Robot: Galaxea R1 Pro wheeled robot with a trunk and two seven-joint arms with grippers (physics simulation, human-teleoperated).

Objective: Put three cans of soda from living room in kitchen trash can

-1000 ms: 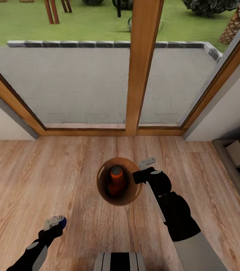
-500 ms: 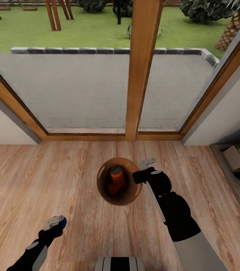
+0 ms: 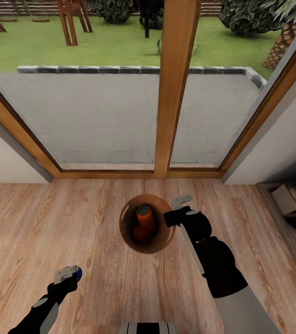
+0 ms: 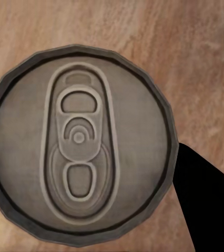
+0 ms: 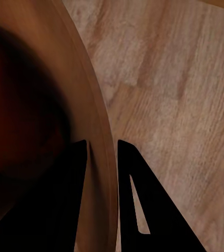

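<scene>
The round, shiny brown tash can (image 3: pixel 147 223) sits on the wood floor (image 3: pixel 97 208) with two orange cans of soda (image 3: pixel 143 221) inside. The right gripper (image 3: pixel 176 209) pinches its thin rim. The left gripper (image 3: pixel 67 274) holds another can's grey metal top (image 4: pixel 80 144).

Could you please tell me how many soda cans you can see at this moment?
3. Two orange cans are inside the trash can; another, showing its grey top, sits at the left hand. More may lie hidden deeper in the bin.
</scene>
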